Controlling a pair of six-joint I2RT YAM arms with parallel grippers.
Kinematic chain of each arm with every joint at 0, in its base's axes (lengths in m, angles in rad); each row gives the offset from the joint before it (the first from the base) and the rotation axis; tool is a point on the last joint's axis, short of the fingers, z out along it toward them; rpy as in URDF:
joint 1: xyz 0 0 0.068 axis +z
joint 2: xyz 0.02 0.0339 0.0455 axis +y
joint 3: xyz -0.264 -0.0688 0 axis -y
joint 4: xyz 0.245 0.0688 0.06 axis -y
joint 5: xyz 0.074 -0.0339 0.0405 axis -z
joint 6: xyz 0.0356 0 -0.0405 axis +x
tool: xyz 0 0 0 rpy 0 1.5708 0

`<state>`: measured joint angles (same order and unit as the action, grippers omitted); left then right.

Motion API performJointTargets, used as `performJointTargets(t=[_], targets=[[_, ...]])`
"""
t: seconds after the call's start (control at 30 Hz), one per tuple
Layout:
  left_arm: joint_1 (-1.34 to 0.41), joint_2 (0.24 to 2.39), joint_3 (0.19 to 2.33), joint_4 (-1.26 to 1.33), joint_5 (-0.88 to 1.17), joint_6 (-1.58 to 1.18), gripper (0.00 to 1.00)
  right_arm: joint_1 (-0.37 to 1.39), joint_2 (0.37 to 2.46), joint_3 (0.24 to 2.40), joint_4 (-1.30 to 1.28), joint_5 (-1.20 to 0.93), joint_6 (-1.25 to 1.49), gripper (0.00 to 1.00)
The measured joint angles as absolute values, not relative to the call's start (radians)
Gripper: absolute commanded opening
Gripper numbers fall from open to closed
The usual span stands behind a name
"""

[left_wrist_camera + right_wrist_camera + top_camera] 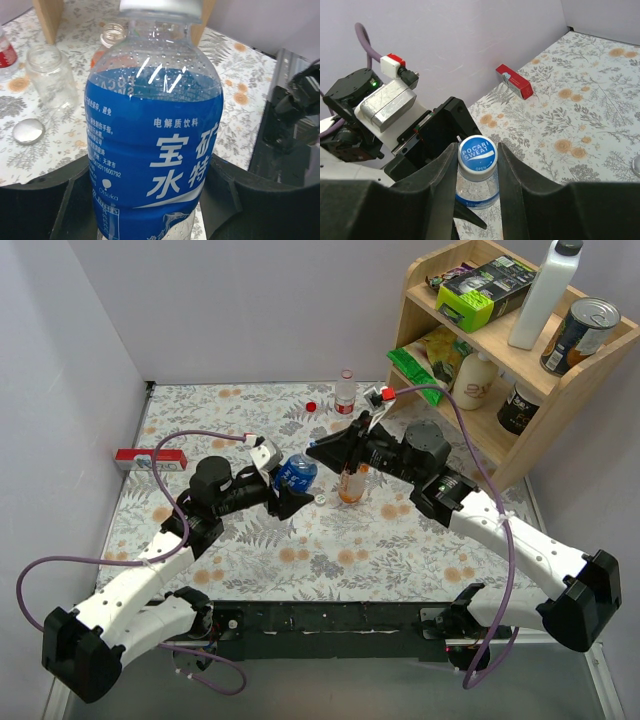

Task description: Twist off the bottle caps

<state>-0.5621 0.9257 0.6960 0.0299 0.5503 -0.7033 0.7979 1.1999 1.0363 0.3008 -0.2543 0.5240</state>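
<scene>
- Floral-print desk (pixel 250 550), lilac walls on the left and far sides, a wooden shelf (pixel 500 370) at far right.
- The blue-labelled bottle (pixel 155 165) is left of desk centre, with the orange-liquid bottle (pixel 350 487) just to its right.
- Left pincer (pixel 150 210): clamped on the bottle's body at the label band, one finger on each side.
- Right pincer (pixel 477 150): reaches in from the right, closed on the bluish-white cap (pixel 477 154), with a pad touching each side of its skirt.
- Long axis reads roughly upright, cap end up and facing the right wrist camera. The base is clear of the desk.
- Handling, judged: thin clear plastic, light, glossy label, likely slick. The walls will give under a hard squeeze, so hold low on the body where it is widest.
- The cap looks small, hard and stiff. Take it across its diameter on the skirt, square to the neck, so the twist does not cam off.
</scene>
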Motion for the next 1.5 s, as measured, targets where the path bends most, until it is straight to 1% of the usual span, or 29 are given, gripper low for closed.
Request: performJointTargets(t=[0.17,0.3,0.5,0.57,0.7,0.77,0.8,0.83,0.87,0.9,0.97,1.0,1.03,1.1,1.3,1.33,1.4,1.5], targets=[[-0.550,0.923,0.697,0.038,0.671,-0.735,0.22,0.745,1.190,1.031,0.324,-0.420,0.510,0.15],[-0.546,0.950,0.714,0.049,0.850,-0.777,0.22,0.690,1.166,1.030,0.334,-0.634,0.469,0.15],[-0.550,1.011,0.738,0.134,1.165,-0.902,0.23,0.661,1.125,1.031,0.358,-0.905,0.383,0.14],[-0.555,1.022,0.748,0.143,1.250,-0.937,0.23,0.661,1.117,1.036,0.358,-0.965,0.354,0.14],[-0.565,1.041,0.770,0.159,1.345,-0.984,0.23,0.661,1.115,1.063,0.342,-1.057,0.295,0.14],[-0.567,1.046,0.773,0.161,1.365,-0.997,0.23,0.662,1.114,1.066,0.337,-1.082,0.275,0.18],[-0.568,1.048,0.773,0.161,1.375,-1.002,0.23,0.661,1.114,1.066,0.332,-1.089,0.267,0.21],[-0.569,1.051,0.773,0.162,1.379,-1.004,0.23,0.661,1.113,1.066,0.329,-1.093,0.260,0.36],[-0.570,1.055,0.773,0.162,1.382,-1.005,0.23,0.661,1.112,1.066,0.321,-1.095,0.255,0.48],[-0.571,1.057,0.773,0.162,1.383,-1.004,0.23,0.661,1.111,1.066,0.316,-1.094,0.253,0.62],[-0.572,1.059,0.773,0.167,1.388,-0.997,0.24,0.659,1.104,1.066,0.295,-1.088,0.254,0.66],[-0.571,1.057,0.773,0.175,1.391,-0.982,0.24,0.654,1.098,1.064,0.281,-1.079,0.247,0.72],[-0.572,1.055,0.774,0.176,1.394,-0.966,0.23,0.649,1.093,1.064,0.269,-1.066,0.245,0.82],[-0.572,1.054,0.775,0.159,1.390,-0.922,0.23,0.640,1.073,1.063,0.241,-1.030,0.241,0.85],[-0.572,1.053,0.776,0.073,1.335,-0.813,0.24,0.629,0.978,1.062,0.165,-0.880,0.223,0.86],[-0.572,1.051,0.776,0.059,1.301,-0.796,0.24,0.629,0.961,1.061,0.150,-0.840,0.222,0.84],[-0.572,1.044,0.775,0.045,1.227,-0.777,0.25,0.630,0.931,1.052,0.130,-0.751,0.231,0.76],[-0.572,1.018,0.772,0.033,1.047,-0.761,0.26,0.632,0.905,1.025,0.116,-0.582,0.291,0.75]])
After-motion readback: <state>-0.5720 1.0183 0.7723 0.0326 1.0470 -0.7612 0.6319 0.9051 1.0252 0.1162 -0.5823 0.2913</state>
